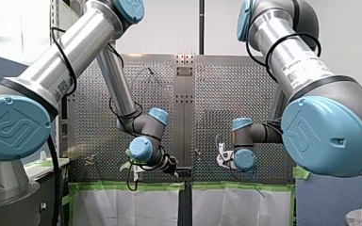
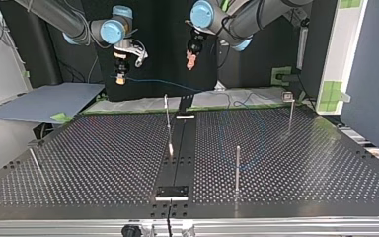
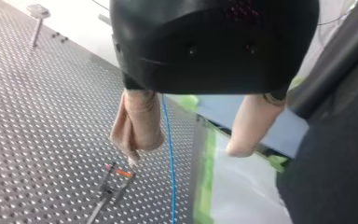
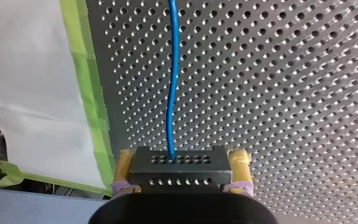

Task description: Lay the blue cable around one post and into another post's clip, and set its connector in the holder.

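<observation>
Perforated worktop (image 2: 103, 148) is spread below both arms; the connector (image 4: 179, 170) is clamped in the right pincer (image 4: 182, 162), blue cable (image 4: 171, 84) trailing ahead; the left pincer (image 3: 186, 149) is held wide, empty; slack could be snagged on a post (image 2: 237, 168) if carried low.

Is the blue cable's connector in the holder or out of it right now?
Out: my right gripper clamps the connector between its yellow pads, the blue cable trailing from it.

right tool (image 4: 182, 163) clamps connector (image 4: 178, 174) | blue cable (image 4: 171, 84) runs ahead over perforated table (image 4: 284, 93)
</observation>
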